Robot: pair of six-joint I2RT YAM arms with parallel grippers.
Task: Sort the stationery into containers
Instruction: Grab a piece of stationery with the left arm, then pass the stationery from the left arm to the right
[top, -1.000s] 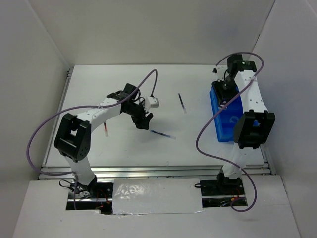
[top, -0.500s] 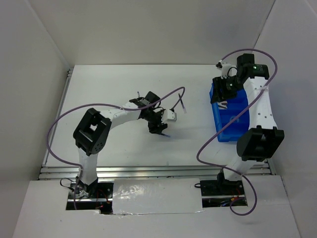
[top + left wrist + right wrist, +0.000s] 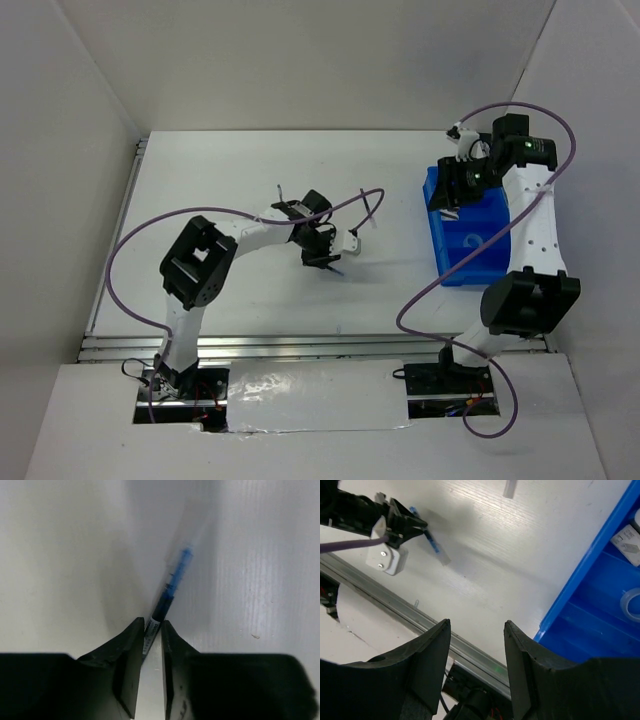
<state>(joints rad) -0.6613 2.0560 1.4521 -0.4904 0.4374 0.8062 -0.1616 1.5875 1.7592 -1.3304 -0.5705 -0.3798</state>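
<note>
A thin dark-blue pen [image 3: 172, 582] lies on the white table, and my left gripper [image 3: 152, 624] is shut on its labelled end, the blue tip sticking out ahead. From above, that gripper [image 3: 323, 258] is low at the table's middle, with a bit of the pen [image 3: 337, 267] showing beside it. The blue bin [image 3: 470, 250] stands at the right. My right gripper [image 3: 455, 185] hovers open and empty over the bin's far left corner. In the right wrist view its open jaws [image 3: 475, 622] frame bare table, with the pen [image 3: 432, 544] far off and the bin [image 3: 590, 630] at right.
Inside the bin lie a clear tape ring [image 3: 632, 602] and a small white block [image 3: 630, 545]. The pale end of another pen [image 3: 510, 489] shows at the top edge of the right wrist view. A metal rail [image 3: 300, 345] runs along the table's near edge.
My left arm swung right to the dark-blue pen and its jaws closed on it. My right arm rose over the bin, jaws unchanged.
</note>
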